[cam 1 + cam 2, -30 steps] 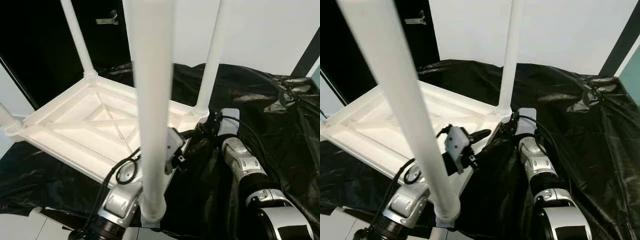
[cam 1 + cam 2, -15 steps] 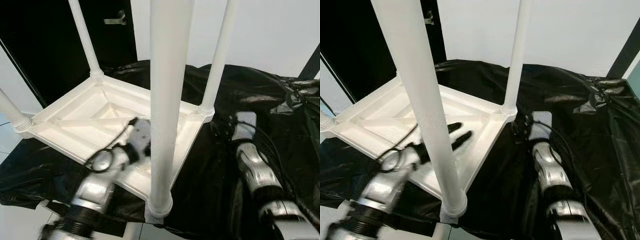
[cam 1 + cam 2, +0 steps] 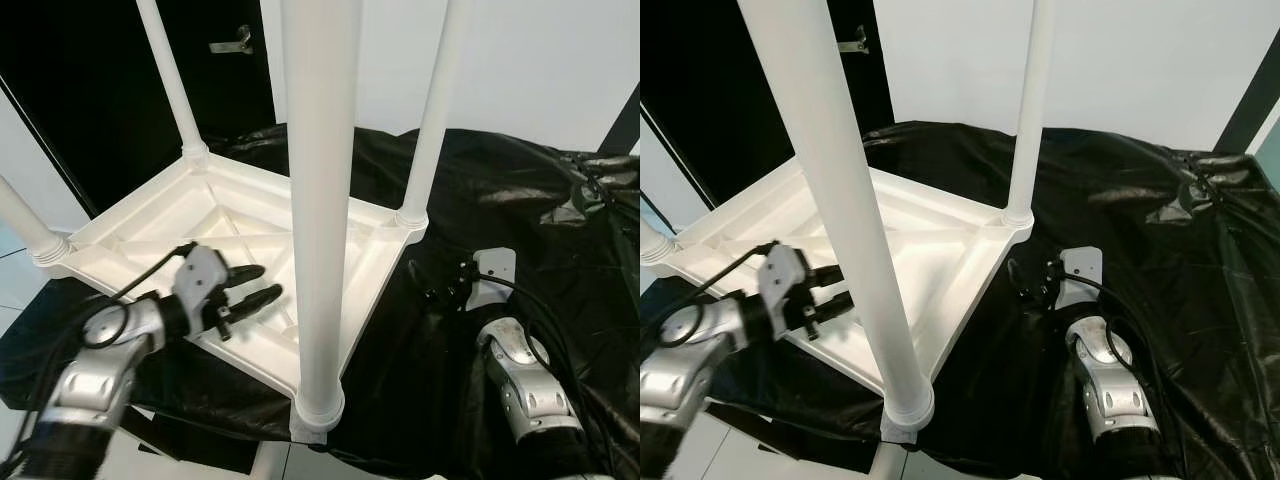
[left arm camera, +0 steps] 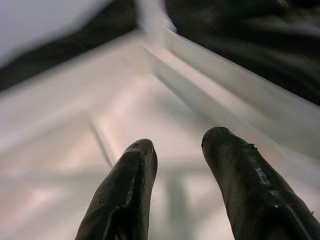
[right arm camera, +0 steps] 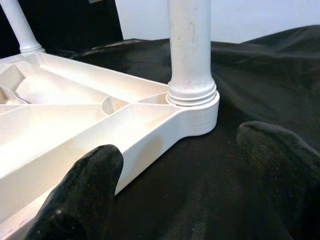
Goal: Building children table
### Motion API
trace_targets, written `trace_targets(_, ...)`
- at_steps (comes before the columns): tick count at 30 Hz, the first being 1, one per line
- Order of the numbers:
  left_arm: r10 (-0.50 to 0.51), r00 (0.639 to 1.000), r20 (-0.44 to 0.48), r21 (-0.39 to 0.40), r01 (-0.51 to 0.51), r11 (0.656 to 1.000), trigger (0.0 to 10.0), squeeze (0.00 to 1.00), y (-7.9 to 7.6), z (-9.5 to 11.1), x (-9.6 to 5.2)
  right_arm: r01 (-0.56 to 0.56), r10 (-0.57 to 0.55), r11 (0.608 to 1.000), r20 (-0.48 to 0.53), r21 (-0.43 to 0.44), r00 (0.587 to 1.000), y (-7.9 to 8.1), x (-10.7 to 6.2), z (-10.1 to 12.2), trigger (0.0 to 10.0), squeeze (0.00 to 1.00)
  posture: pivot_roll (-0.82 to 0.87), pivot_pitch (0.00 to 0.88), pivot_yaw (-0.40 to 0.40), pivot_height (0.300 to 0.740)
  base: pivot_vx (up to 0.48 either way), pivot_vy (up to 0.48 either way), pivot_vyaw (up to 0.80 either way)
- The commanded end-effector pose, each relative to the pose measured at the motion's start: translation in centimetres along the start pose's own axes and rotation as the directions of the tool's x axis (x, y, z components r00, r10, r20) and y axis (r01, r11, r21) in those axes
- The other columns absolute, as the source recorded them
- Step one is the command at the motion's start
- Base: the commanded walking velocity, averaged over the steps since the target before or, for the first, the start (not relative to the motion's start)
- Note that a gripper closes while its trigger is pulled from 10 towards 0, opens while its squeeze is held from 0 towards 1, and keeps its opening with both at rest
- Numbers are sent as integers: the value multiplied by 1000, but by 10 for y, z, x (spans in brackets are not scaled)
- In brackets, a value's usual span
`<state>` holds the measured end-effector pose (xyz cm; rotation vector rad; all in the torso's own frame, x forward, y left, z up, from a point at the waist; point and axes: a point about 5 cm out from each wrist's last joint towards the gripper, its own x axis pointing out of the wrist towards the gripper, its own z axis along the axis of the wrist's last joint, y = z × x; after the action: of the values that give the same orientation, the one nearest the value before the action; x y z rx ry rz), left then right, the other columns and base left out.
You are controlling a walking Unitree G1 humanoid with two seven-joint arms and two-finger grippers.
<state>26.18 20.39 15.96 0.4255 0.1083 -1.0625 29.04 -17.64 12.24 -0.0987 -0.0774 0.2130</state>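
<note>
Your left gripper sits left of centre in the left eye view, fingers spread w/ nothing between them, hovering over the ribbed underside of the white table top. The wrist view is blurred but shows bare plastic ribs beyond both tips. Right gripper is also spread wide and empty; in its wrist view it looks straight at the leg socket of the corner nearest it, low over the black sheet.

The kids' table lies upside down on that sheet, top face down, legs up. The near leg runs vertically through the frame centre into its socket at the bottom; the right rear leg stands upper right of centre, the far leg upper left, and a fourth leg at the left edge.

Key relation: all leg axes are upright, so any grip on one comes in sideways. The near leg is just right of your left gripper, making the left arm the closer one for it; the right rear leg belongs to the right arm. Can't tell if the legs are fully seated.
</note>
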Motion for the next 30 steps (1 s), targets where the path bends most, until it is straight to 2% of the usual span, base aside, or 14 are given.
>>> trace_targets(1, -81, 996, -40, -7, 81, 997, 10000, 0, -6, -4, -11, -12, 12, 1000, -17, 15, 1000, 1, -3, 0, 10000, 0, 2, 0, 27, 740, 0, 0, 0)
trace_targets(6, -171, 978, -121, -51, 166, 985, 10000, 0, -19, -15, -26, -58, 58, 998, -9, 14, 998, 0, -4, 6, 10000, 0, 13, 0, 12, 740, 0, 0, 0)
trace_targets(11, -204, 965, -163, -81, 193, 978, 10000, 0, -26, -22, -30, -92, 92, 996, -9, 20, 996, 4, -5, 9, 10000, 0, 20, 0, -2, 740, 0, 0, 0)
trace_targets(12, -209, 961, -178, -76, 199, 977, 10000, 196, -28, -24, -29, -99, 99, 995, -11, 19, 995, 5, -4, 10, 10000, 0, 22, 0, -5, 740, 0, 0, 0)
trace_targets(13, -209, 961, -178, -76, 199, 977, 10000, 196, -28, -24, -29, -99, 99, 995, -11, 19, 995, 5, -4, 10, 10000, 0, 22, 0, -5, 740, 0, 0, 0)
trace_targets(14, -215, 957, -195, -69, 206, 976, 10000, 455, -29, -25, -29, -106, 106, 994, -12, 17, 994, 5, -4, 10, 10000, 0, 22, 0, -7, 740, 0, 0, 0)
trace_targets(15, -193, 955, -228, -36, 190, 981, 10000, 1000, -26, -29, -28, -111, 111, 994, -13, 8, 994, 5, -3, 10, 10000, 0, 20, 0, -7, 740, 0, 0, 0)
trace_targets(18, -162, 953, -256, 0, 168, 986, 10000, 1000, -23, -32, -27, -111, 111, 994, -14, 1, 994, 4, -2, 11, 10000, 0, 20, 0, -8, 740, 0, 0, 0)
trace_targets(19, -127, 956, -264, 50, 146, 988, 10000, 0, -18, -31, -23, -109, 109, 994, -15, -4, 994, 2, -1, 12, 10000, 0, 12, 0, -7, 740, 0, 0, 0)
trace_targets(22, -116, 954, -276, 129, 157, 979, 10000, 0, -13, -24, -14, -101, 100, 995, -21, -15, 995, -2, -1, 15, 10000, 0, 6, 0, -4, 740, 0, 0, 0)
trace_targets(30, -164, 922, -352, 174, 236, 956, 10000, 0, -8, -24, -4, -104, 103, 994, -28, -32, 994, -3, -1, 17, 10000, 0, -11, 0, 20, 740, 0, 0, 0)
